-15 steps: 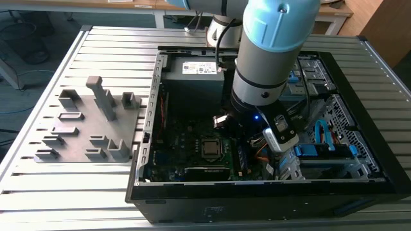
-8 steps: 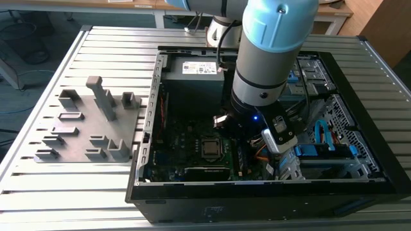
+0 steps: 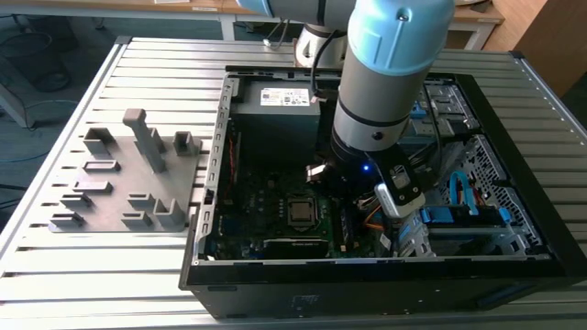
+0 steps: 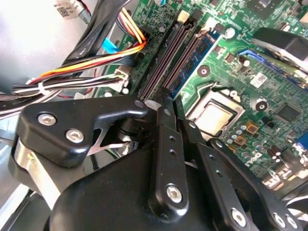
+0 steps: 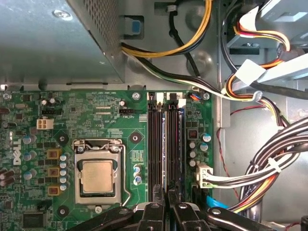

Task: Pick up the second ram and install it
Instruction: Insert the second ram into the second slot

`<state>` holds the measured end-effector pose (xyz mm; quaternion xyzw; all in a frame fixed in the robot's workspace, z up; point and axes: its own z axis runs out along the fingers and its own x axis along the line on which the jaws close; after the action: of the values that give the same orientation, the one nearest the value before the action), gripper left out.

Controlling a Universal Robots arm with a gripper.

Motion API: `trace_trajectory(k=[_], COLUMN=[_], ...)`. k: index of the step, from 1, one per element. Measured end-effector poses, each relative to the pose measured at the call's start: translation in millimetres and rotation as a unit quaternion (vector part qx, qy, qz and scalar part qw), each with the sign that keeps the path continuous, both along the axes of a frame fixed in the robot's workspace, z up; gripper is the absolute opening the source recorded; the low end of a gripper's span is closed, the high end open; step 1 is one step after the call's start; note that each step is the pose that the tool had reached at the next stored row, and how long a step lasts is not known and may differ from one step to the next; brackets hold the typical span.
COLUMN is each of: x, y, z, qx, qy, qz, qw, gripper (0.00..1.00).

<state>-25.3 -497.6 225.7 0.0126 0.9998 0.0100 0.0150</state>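
Memory slots [image 5: 163, 139] lie straight ahead of your gripper [image 5: 167, 204] in the first wrist view, their long axis running directly away from its tips. In the exterior view this puts the tool low in the open computer case [image 3: 211, 206], just right of frame centre. The tips sit nearly together, and you cannot tell whether a strip is pinched between them. One memory strip [image 4: 195, 50] already stands seated in a slot, and whether it is the second ram is unclear.

Exterior view looks down from afar; both wrist views near motherboard [image 5: 96, 139].
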Motion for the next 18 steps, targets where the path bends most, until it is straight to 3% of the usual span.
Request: trace_trajectory(k=[10, 18], x=[-0.4, -0.9], y=[4.0, 4.5], z=[-3.7, -5.8], qx=[0.0, 0.0001], qy=[0.0, 0.0], qz=[0.007, 0.009], qw=[1.0, 1.0], gripper=[0.14, 0.14])
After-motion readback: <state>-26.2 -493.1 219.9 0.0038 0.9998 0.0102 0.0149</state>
